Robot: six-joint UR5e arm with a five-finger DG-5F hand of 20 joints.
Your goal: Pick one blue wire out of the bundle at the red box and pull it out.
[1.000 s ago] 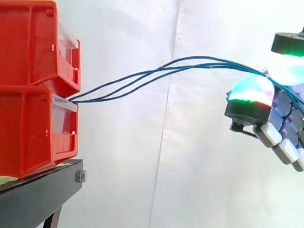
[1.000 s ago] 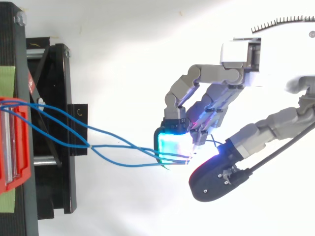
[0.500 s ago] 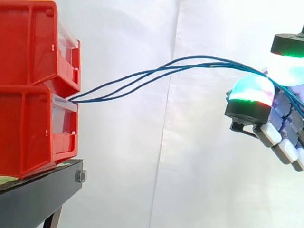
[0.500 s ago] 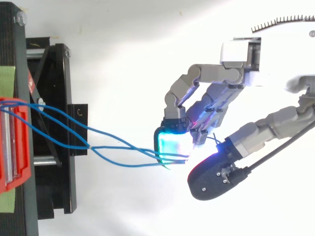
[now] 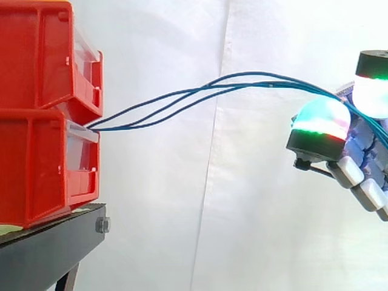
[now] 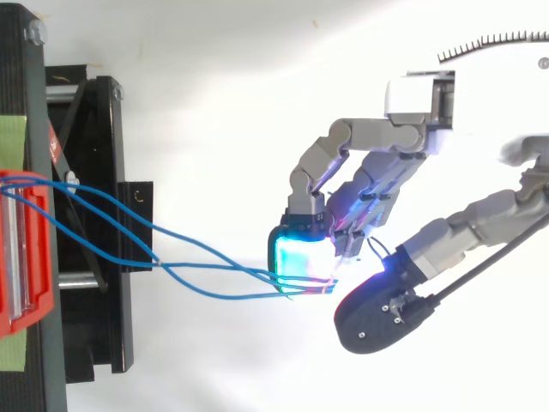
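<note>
Stacked red plastic bins (image 5: 42, 115), thin blue wires (image 5: 206, 86) arching from between them in side view, pinched in curled hand (image 6: 369, 136) well right of bins, top view adds wires crossing black metal stand (image 6: 94, 343).

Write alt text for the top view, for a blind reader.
Seen from above, the robot hand reaches in from the right and pinches several blue wires between its curled fingers and thumb. The wires run left in loose, crossing strands to a red box on a black stand.
</note>
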